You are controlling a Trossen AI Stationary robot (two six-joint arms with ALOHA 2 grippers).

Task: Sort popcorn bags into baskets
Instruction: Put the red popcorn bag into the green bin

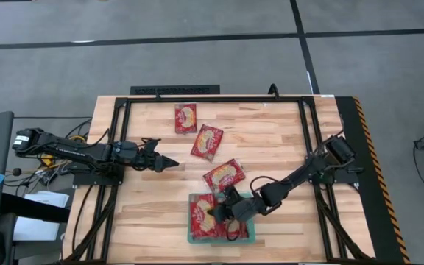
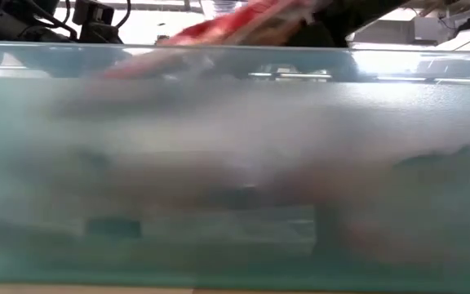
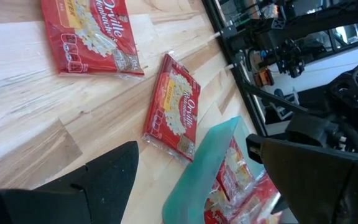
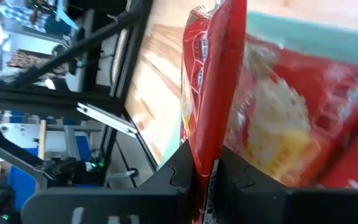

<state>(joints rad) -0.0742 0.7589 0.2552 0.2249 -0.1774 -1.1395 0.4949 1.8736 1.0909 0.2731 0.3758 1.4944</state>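
Observation:
Three red popcorn bags lie flat on the wooden table in the high view: one far (image 1: 185, 118), one in the middle (image 1: 207, 141), and one (image 1: 224, 175) just beyond the teal basket (image 1: 191, 238). More bags (image 1: 202, 218) lie inside the basket. My right gripper (image 1: 216, 213) is over the basket, shut on one red bag (image 4: 219, 81). My left gripper (image 1: 166, 160) is open and hovers over bare wood left of the middle bag. The left wrist view shows two loose bags (image 3: 174, 112) and the basket (image 3: 210, 155). My right gripper pinches a popcorn bag between its two fingers by one edge (image 4: 205, 158). The bag stands edge-on ahead of the fingers, over the bags in the basket. In the low view it shows tilted above the basket's rim (image 2: 243, 20). Whether its far end touches the bags below cannot be told.
A black frame (image 1: 308, 140) borders the tabletop on the left, far and right sides. The basket sits near the table's near edge, and its wall (image 2: 235, 163) fills the low view. Bare wood lies left of the basket and along the right side.

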